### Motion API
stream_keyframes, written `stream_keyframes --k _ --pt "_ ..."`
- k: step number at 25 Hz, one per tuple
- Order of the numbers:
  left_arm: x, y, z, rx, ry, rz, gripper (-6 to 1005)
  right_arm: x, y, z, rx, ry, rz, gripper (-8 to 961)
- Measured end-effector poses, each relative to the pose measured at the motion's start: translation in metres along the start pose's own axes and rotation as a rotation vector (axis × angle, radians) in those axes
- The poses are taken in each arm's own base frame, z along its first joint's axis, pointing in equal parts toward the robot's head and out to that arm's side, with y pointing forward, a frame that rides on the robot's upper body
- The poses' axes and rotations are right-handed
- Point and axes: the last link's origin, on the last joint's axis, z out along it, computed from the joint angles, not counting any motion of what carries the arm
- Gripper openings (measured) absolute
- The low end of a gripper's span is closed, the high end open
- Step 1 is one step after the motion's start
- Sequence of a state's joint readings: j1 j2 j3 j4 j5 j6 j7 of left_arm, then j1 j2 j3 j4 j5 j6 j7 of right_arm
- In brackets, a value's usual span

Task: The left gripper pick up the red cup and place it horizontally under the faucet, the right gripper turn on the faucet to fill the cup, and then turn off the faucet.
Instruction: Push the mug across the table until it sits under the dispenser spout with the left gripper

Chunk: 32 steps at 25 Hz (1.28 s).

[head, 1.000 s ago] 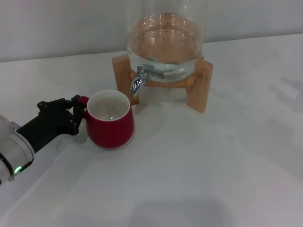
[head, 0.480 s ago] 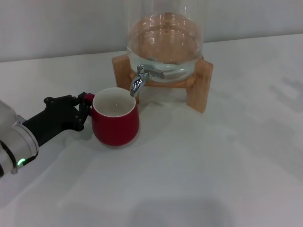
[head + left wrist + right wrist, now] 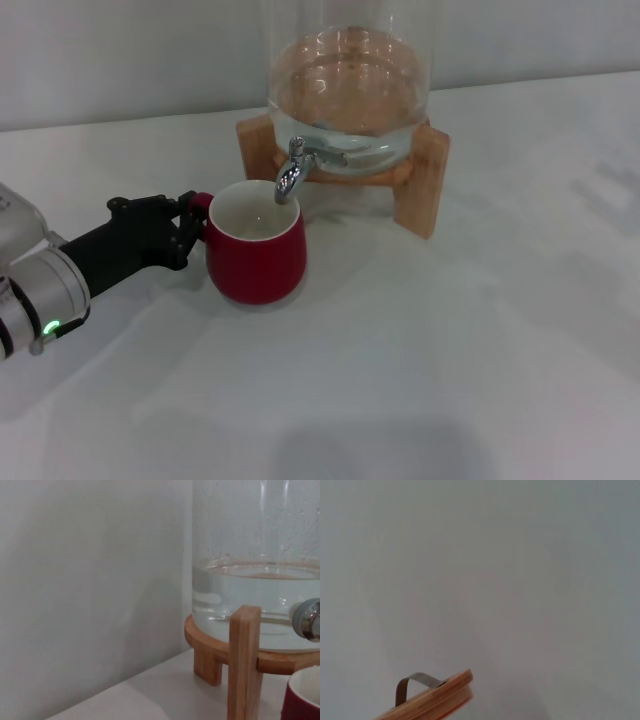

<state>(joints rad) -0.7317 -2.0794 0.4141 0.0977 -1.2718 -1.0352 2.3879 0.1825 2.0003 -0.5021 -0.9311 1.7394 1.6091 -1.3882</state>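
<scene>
My left gripper (image 3: 187, 229) jaws clamp the red cup (image 3: 256, 250) handle; its rim sits under the faucet (image 3: 292, 168), open surface (image 3: 450, 330) upward.

The red cup (image 3: 256, 250) stands upright on the white table, squat and rounded, dark-red outside, glossy white inside, mouth open to the top. Its small loop handle points left, pinched between the black fingers of the left gripper (image 3: 190, 228). The faucet (image 3: 291, 169), small and shiny chrome on the clear glass jar, curves its spout down right over the cup's far rim. In the left wrist view a sliver of the cup's rim (image 3: 303, 697) sits low beneath the chrome tap (image 3: 310, 620).
</scene>
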Motion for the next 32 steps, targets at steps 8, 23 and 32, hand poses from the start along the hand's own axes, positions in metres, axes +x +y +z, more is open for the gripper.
stream_keyframes --k 8,23,32 --pt "0.002 -0.003 0.002 -0.015 -0.03 -0.008 127 0.0 0.0 0.0 0.002 -0.001 -0.001 658" --pt "0.001 -0.002 0.007 -0.026 -0.074 0.059 127 0.002 -0.001 0.002 0.002 -0.005 0.004 658" --pt "0.003 -0.002 0.014 -0.017 -0.09 0.088 127 0.003 -0.001 0.001 0.0 -0.007 0.007 658"
